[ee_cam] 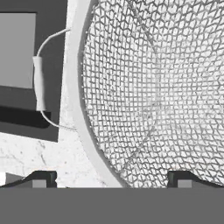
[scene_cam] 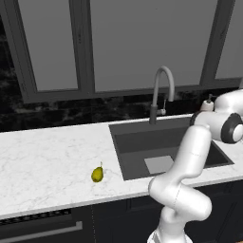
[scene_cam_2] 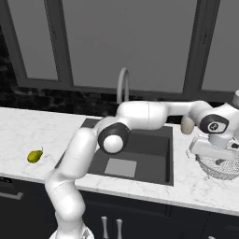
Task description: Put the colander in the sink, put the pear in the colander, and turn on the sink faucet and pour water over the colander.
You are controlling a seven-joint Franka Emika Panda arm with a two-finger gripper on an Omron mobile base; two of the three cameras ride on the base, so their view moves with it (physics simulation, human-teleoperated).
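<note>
Reaching for the colander (scene_cam_2: 219, 167)
Our hand (ee_cam: 112, 178) hangs spread and empty over its rim, tabletop's right end, to straddle it.

The pear (scene_cam: 97, 174) lies on the counter (scene_cam: 42, 152) left of the sink (scene_cam: 142, 142), well apart. The colander (scene_cam_2: 223, 168) sits on the counter right of the sink, under the end effector (scene_cam_2: 212, 151); the sink faucet (scene_cam: 159, 92) stands behind the basin.

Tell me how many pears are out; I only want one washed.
1. The pear lies on the marble counter left of the sink, far from the colander on the right. Others could hide behind the arm.
</note>
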